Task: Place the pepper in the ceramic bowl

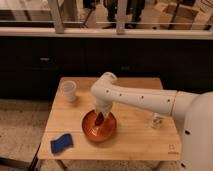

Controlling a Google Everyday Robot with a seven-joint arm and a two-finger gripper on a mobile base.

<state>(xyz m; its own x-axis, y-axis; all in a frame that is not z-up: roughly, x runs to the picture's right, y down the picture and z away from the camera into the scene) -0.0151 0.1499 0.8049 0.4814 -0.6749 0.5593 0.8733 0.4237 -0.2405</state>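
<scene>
The ceramic bowl (93,131) is a round, glossy orange-brown dish on the front middle of the wooden table (135,140). My white arm reaches in from the right and bends down over it. My gripper (102,116) hangs just above the bowl's inside. The pepper (101,120), a small dark red piece, shows at the gripper's tip over the bowl's middle. I cannot tell whether it is held or lying in the bowl.
A small white cup (68,91) stands at the table's back left. A blue sponge (61,144) lies at the front left corner. A small pale object (158,121) stands at the right. A dark counter wall runs behind the table.
</scene>
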